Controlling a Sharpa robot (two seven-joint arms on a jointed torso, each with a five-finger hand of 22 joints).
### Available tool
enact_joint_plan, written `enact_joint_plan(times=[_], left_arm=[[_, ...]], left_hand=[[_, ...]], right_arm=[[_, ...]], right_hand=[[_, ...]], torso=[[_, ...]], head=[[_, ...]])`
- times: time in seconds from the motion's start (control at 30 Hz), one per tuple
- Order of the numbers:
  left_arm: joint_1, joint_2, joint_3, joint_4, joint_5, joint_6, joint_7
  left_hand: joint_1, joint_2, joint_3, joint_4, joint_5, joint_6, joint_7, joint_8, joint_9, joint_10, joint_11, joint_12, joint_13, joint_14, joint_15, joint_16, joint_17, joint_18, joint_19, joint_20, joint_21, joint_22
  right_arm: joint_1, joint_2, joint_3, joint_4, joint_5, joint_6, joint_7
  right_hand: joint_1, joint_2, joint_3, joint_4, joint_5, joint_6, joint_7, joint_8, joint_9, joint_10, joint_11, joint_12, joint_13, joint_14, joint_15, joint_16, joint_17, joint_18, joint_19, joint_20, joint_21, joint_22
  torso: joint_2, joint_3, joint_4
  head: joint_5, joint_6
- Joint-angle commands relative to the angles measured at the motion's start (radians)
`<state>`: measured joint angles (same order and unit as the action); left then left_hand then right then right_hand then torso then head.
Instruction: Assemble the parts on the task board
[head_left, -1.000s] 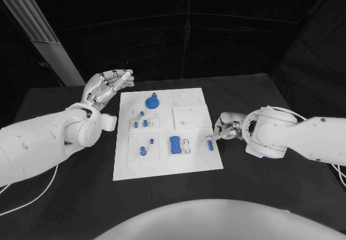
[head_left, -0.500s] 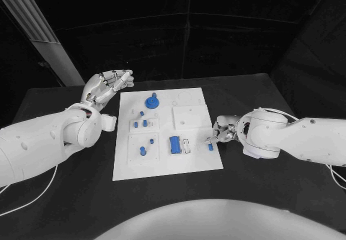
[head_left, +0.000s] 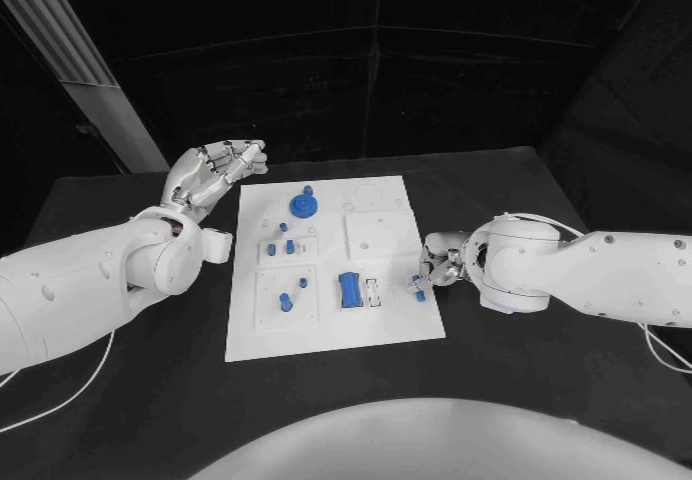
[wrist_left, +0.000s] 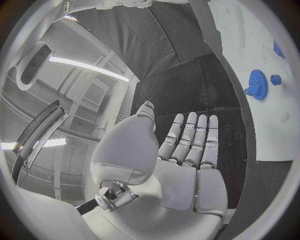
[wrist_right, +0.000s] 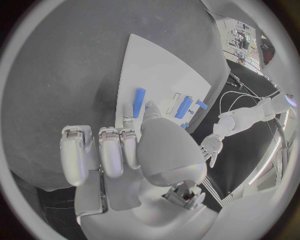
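We see the right hand (head_left: 444, 262) at the right edge of the task board (head_left: 387, 320), its fingers (wrist_right: 128, 111) touching a small blue part (head_left: 420, 290) lying there; whether they grip it we cannot tell. The left hand (head_left: 214, 170) hovers beyond the board's far left corner, fingers spread, holding nothing.

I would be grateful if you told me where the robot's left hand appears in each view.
Head view: left hand, open, beside the task board's far left corner.
Left wrist view: left hand in the middle, fingers straight.
Right wrist view: left hand, small, beyond the task board.
Shared landmark: the task board.
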<state>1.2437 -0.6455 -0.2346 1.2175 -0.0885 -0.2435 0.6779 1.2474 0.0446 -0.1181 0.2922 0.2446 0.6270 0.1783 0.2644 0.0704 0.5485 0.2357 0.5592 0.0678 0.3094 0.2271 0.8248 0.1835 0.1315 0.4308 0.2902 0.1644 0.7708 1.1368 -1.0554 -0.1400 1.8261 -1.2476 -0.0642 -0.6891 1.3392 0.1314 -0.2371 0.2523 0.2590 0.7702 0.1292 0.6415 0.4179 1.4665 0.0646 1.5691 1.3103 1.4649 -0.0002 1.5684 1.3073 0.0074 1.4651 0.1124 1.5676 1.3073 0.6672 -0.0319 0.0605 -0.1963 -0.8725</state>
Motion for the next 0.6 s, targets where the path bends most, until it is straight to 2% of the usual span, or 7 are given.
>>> enact_joint_plan(times=[0.03,0.2,0.33,0.43,0.47,0.5,0.6], left_arm=[[0.001,0.000,0.001,0.002,0.002,0.010,0.119],[0.001,0.000,0.001,0.002,0.002,0.011,0.119],[0.001,0.000,0.001,0.002,0.002,0.011,0.118],[0.001,0.000,0.001,0.001,0.002,0.011,0.118],[0.001,0.000,0.001,0.001,0.002,0.011,0.118],[0.001,0.000,0.001,0.001,0.002,0.011,0.118],[0.001,0.000,0.001,0.001,0.002,0.011,0.118]], left_hand=[[0.000,0.011,-0.007,0.000,0.006,-0.006,0.095,0.006,-0.001,-0.007,0.001,0.003,-0.001,-0.006,0.002,0.006,-0.001,-0.019,-0.003,0.000,-0.003,-0.001],[0.000,0.011,-0.007,0.000,0.006,-0.006,0.095,0.006,-0.001,-0.007,0.001,0.003,-0.001,-0.006,0.002,0.006,-0.001,-0.019,-0.003,0.000,-0.003,-0.001],[0.000,0.011,-0.007,0.000,0.006,-0.006,0.095,0.006,-0.001,-0.007,0.001,0.003,-0.001,-0.006,0.002,0.006,-0.001,-0.019,-0.003,0.000,-0.003,-0.001],[0.000,0.011,-0.007,0.000,0.006,-0.006,0.095,0.006,-0.001,-0.007,0.001,0.003,-0.001,-0.006,0.002,0.006,-0.001,-0.019,-0.003,0.000,-0.003,-0.001],[0.000,0.011,-0.007,0.000,0.006,-0.006,0.095,0.006,-0.001,-0.007,0.001,0.003,-0.001,-0.006,0.002,0.006,-0.001,-0.019,-0.003,0.000,-0.003,-0.001],[0.000,0.011,-0.007,0.000,0.006,-0.006,0.095,0.006,-0.001,-0.007,0.001,0.003,-0.001,-0.006,0.002,0.006,-0.001,-0.019,-0.003,0.000,-0.003,-0.001],[0.000,0.011,-0.007,0.000,0.006,-0.006,0.095,0.006,-0.001,-0.007,0.001,0.003,-0.001,-0.006,0.002,0.006,-0.001,-0.019,-0.003,0.000,-0.003,-0.001]], right_arm=[[-0.007,0.006,-0.006,-0.008,-0.003,0.064,-0.034],[-0.008,0.010,-0.006,-0.009,-0.003,0.059,-0.030],[-0.009,0.011,-0.006,-0.008,-0.003,0.036,-0.015],[-0.009,0.010,-0.006,-0.006,-0.003,0.013,0.001],[-0.009,0.009,-0.006,-0.005,-0.003,0.006,0.007],[-0.009,0.009,-0.006,-0.005,-0.003,-0.001,0.012],[-0.009,0.006,-0.006,-0.002,-0.003,-0.025,0.030]], right_hand=[[0.045,0.008,0.019,-0.022,-0.014,-0.009,-0.002,-0.017,-0.020,0.104,-0.003,0.002,0.260,0.106,0.003,0.002,0.263,-0.007,0.106,-0.001,0.003,0.263],[0.130,0.024,0.073,-0.077,-0.040,-0.006,-0.006,-0.028,-0.034,0.104,-0.006,0.002,0.260,0.106,0.003,0.002,0.263,-0.007,0.106,-0.001,0.003,0.263],[0.157,0.027,0.106,-0.098,-0.044,0.020,-0.007,-0.051,-0.056,0.104,-0.008,0.002,0.260,0.106,0.004,0.002,0.263,-0.007,0.106,-0.001,0.003,0.263],[0.169,0.021,0.136,-0.116,-0.043,0.054,-0.014,-0.088,-0.085,0.104,-0.014,0.002,0.260,0.106,0.001,0.002,0.263,-0.007,0.106,-0.004,0.003,0.263],[0.175,0.012,0.153,-0.129,-0.042,0.072,-0.020,-0.115,-0.103,0.104,-0.016,0.002,0.260,0.106,0.005,0.002,0.263,-0.007,0.106,-0.005,0.003,0.263],[0.177,0.010,0.167,-0.137,-0.042,0.087,-0.013,-0.132,-0.114,0.104,-0.014,0.002,0.260,0.106,0.001,0.002,0.263,-0.007,0.106,-0.006,0.003,0.263],[0.181,0.001,0.191,-0.153,-0.038,0.104,-0.012,-0.167,-0.135,0.104,-0.011,0.002,0.260,0.106,0.002,0.002,0.263,-0.007,0.106,-0.004,0.003,0.263]], torso=[[0.000,-0.0003,-0.0005],[0.000,-0.0001,0.0000],[0.000,0.0001,-0.0002],[-0.001,0.0000,-0.0004],[-0.001,0.0001,-0.0005],[-0.001,0.0001,-0.0005],[-0.001,-0.0002,-0.0002]], head=[[0.001,0.000],[0.002,0.000],[0.002,0.000],[0.001,0.000],[0.001,0.000],[0.001,0.000],[0.001,0.000]])
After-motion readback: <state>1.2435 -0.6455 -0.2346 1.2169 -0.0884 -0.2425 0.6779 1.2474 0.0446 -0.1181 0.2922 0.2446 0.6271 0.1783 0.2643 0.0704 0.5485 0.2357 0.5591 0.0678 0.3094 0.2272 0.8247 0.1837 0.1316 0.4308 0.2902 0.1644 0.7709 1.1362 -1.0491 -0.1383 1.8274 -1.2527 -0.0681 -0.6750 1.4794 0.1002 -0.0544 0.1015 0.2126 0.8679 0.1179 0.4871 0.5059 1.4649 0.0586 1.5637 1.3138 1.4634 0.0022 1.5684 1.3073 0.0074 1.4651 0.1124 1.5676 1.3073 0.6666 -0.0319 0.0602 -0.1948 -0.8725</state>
